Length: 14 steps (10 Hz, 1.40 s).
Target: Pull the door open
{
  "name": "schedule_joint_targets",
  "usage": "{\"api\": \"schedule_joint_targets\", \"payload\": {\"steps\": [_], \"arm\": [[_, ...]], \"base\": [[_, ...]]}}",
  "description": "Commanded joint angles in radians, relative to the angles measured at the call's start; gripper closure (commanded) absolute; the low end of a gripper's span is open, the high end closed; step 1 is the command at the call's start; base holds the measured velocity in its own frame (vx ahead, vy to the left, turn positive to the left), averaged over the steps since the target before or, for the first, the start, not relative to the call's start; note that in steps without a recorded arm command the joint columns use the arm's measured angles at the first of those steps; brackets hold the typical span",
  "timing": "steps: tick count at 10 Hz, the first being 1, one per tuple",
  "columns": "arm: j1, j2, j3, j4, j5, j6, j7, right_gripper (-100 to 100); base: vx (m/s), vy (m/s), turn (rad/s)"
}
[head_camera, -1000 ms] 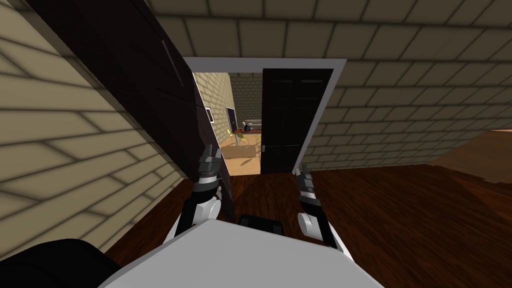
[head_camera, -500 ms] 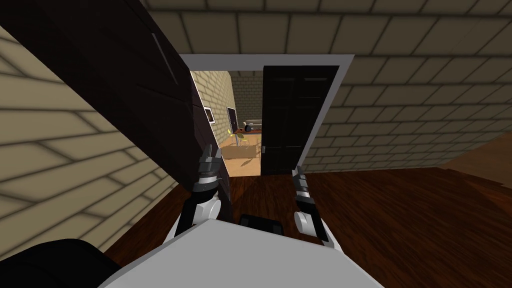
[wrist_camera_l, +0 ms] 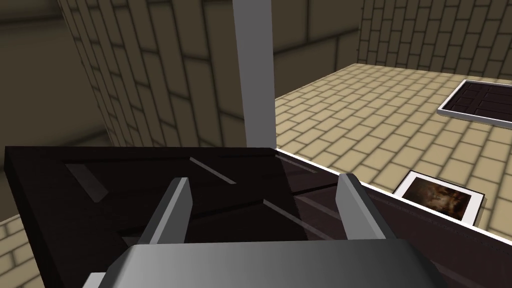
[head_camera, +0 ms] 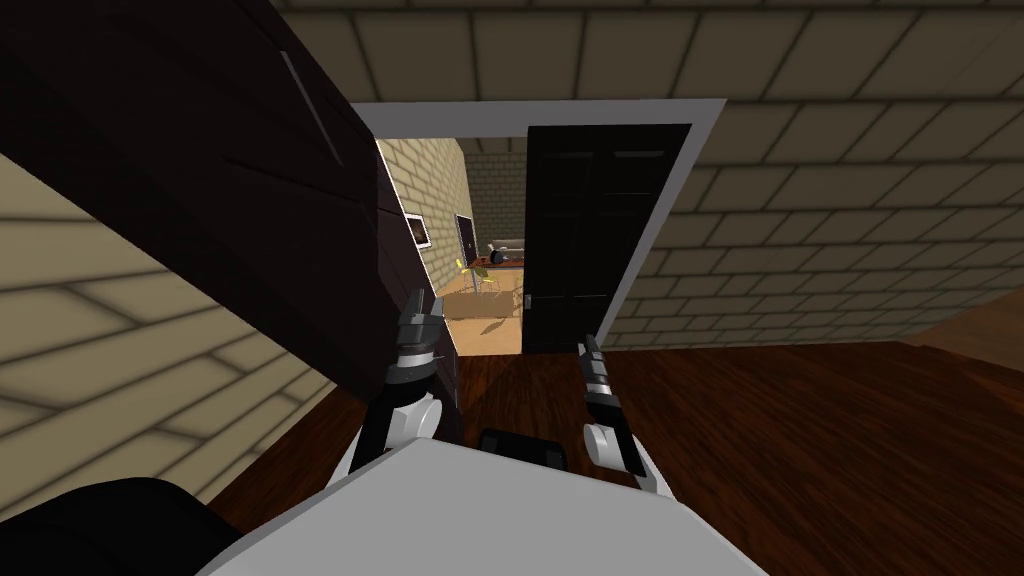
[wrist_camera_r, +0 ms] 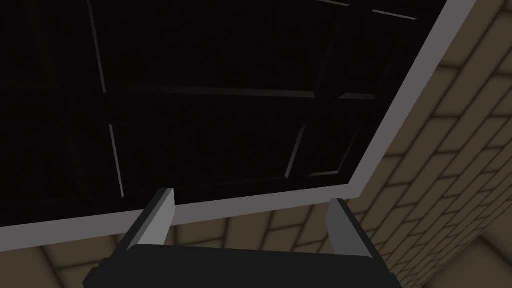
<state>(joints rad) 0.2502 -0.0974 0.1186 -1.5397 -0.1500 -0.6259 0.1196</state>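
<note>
The dark left door leaf (head_camera: 250, 200) stands swung open toward me along the left wall. My left gripper (head_camera: 422, 310) is in front of its panelled face. In the left wrist view that gripper (wrist_camera_l: 262, 187) is open, with the leaf's dark panelled face (wrist_camera_l: 150, 180) just beyond its fingers; I cannot tell if they touch. The dark right leaf (head_camera: 590, 230) sits shut in the grey frame (head_camera: 690, 170), a small handle (head_camera: 527, 300) on its inner edge. My right gripper (head_camera: 588, 350) hangs low before it, and in the right wrist view that gripper (wrist_camera_r: 250, 200) is open, facing the leaf (wrist_camera_r: 200, 100).
Tan brick walls (head_camera: 850, 200) flank the doorway, over a dark wood floor (head_camera: 800, 430). Through the opening is a lit room with a table and chair (head_camera: 480, 275) and a framed picture (head_camera: 418, 232) on its wall. A grey frame post (wrist_camera_l: 255, 75) rises past the open leaf.
My head view has shifted: the open leaf looms larger at the left and the frame looks wider. My right gripper has drifted slightly left and lower. The left gripper holds its place.
</note>
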Motion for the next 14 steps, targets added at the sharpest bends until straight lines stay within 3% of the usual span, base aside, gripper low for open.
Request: {"api": "schedule_joint_targets", "payload": {"steps": [1,14], "arm": [[-0.015,0.007,0.011,0.041,-0.002,-0.008,0.007,-100],[-0.131,0.030,0.080,0.340,-0.029,-0.062,0.031,-100]], "base": [[0.093,-0.015,0.022],[0.087,-0.008,0.020]]}}
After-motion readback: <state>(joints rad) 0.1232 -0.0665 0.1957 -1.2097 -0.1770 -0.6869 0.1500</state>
